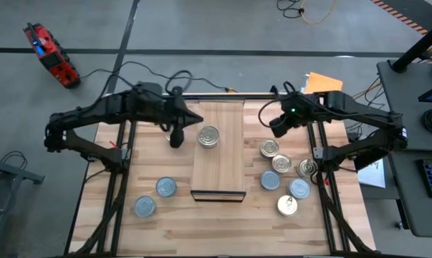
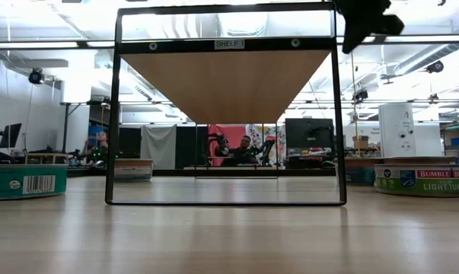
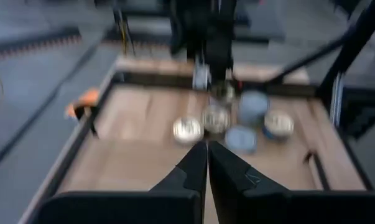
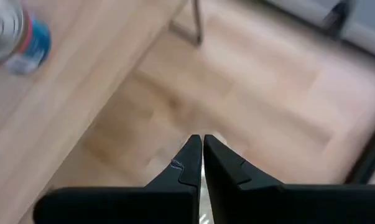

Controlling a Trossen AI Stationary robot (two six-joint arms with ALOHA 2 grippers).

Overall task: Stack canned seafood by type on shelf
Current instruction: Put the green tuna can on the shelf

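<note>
A silver-topped tin (image 1: 209, 136) stands upright on the pale wood shelf (image 1: 218, 172), just beside the left gripper (image 1: 176, 140) and well apart from the right gripper (image 1: 279, 127). Six more tins, silver-topped (image 1: 270, 148) and blue-grey (image 1: 271, 180), cluster on the table near the right gripper. Two blue-grey tins (image 1: 165, 187) sit on the table on the left gripper's side, well apart from it.

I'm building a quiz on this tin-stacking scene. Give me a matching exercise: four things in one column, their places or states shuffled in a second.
1. silver-topped tin
2. two blue-topped tins
3. left gripper
4. right gripper

a. shut, just left of the shelf
b. on the shelf
c. on the table, left of the shelf
d. shut, right of the shelf, above the table

Pairs: 1-b, 2-c, 3-a, 4-d
</note>
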